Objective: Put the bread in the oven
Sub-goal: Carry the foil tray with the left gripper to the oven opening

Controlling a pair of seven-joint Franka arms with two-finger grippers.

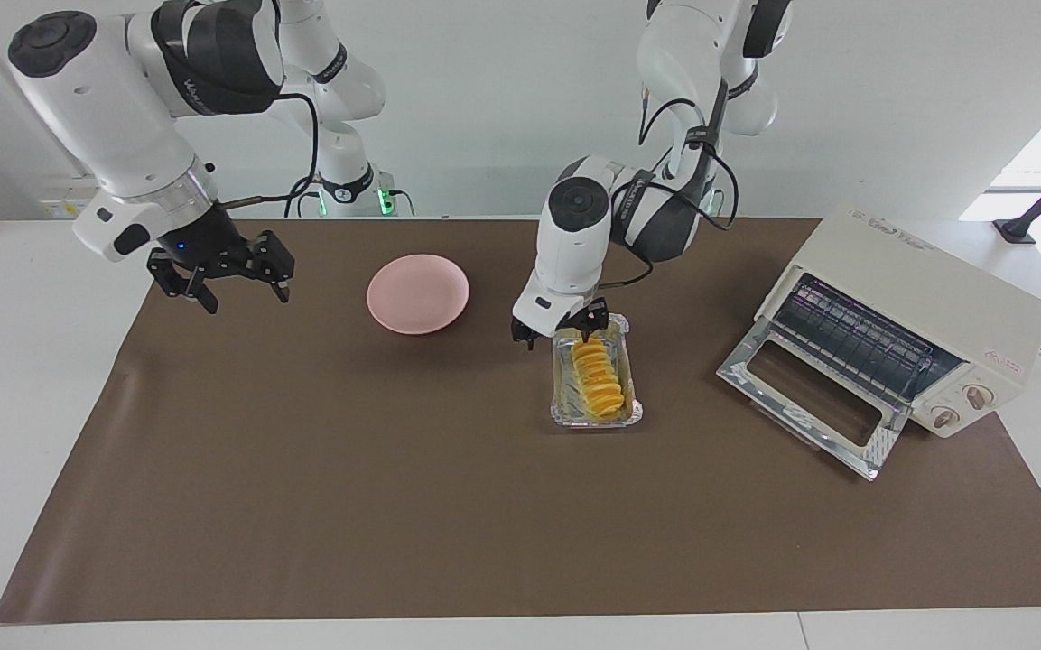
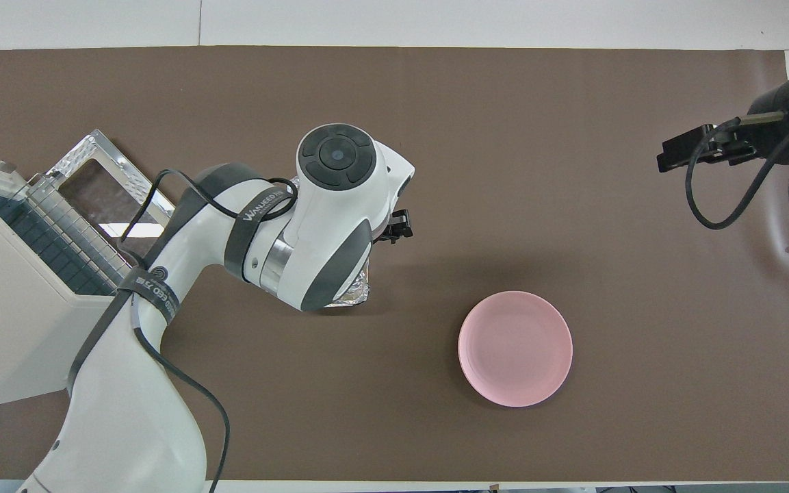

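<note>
- My right gripper (image 1: 231, 284) is moving over the mat's right-arm end, fingers spread wide, holding nothing.
- The pink plate (image 1: 418, 293) sits bare.
- My left gripper (image 1: 565, 327) is the nearer one, low at the foil tray's (image 1: 563, 411) robot-side end; it's fully open.
- The bread (image 1: 599, 378) lies in the tray, long axis running 12 to 6.
- The oven (image 1: 908, 329) is at 9 o'clock, door down.

Robotics lab: two white robot arms (image 1: 123, 117) mounted at white table (image 1: 23, 379), brown mat (image 1: 394, 487) spread across it, bare white wall (image 1: 502, 90), trailing cables.
</note>
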